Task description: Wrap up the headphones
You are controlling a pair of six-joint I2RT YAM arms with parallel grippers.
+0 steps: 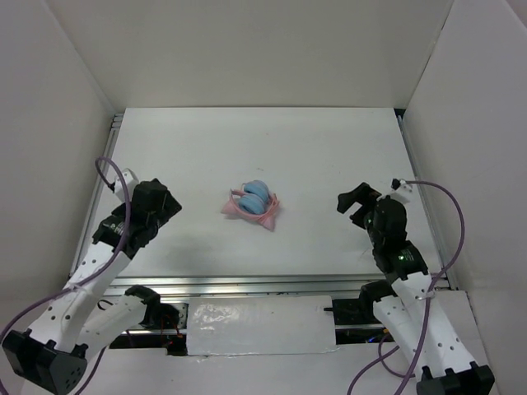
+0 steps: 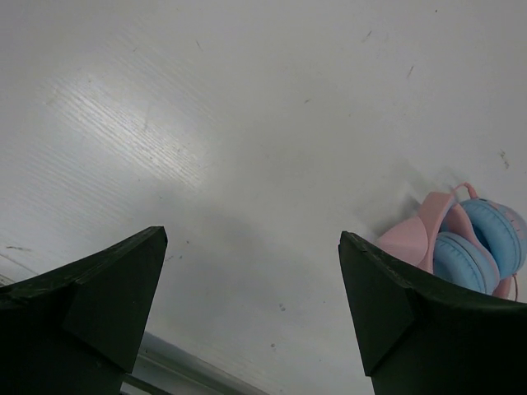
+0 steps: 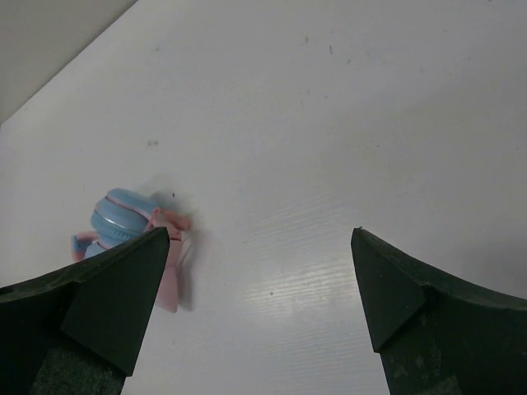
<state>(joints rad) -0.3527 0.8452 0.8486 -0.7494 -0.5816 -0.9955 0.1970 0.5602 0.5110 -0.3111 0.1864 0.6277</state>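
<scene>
We see the headphones (image 1: 254, 202) lying near the middle of the white table (image 1: 329, 140), folded into a compact bundle: the two light blue ear cups sit side by side and touching, with the pink headband and its pointed tips spread out beneath and around them. In the left wrist view the headphones (image 2: 469, 243) show at the right edge, just past the right-hand finger; in the right wrist view they (image 3: 123, 218) lie partly behind the left-hand finger. Neither arm touches them. The left gripper (image 1: 165, 204) hangs well apart on the left, jaws spread wide and empty over bare table. The right gripper (image 1: 352, 206) stands well apart on the right, likewise released and holding nothing.
</scene>
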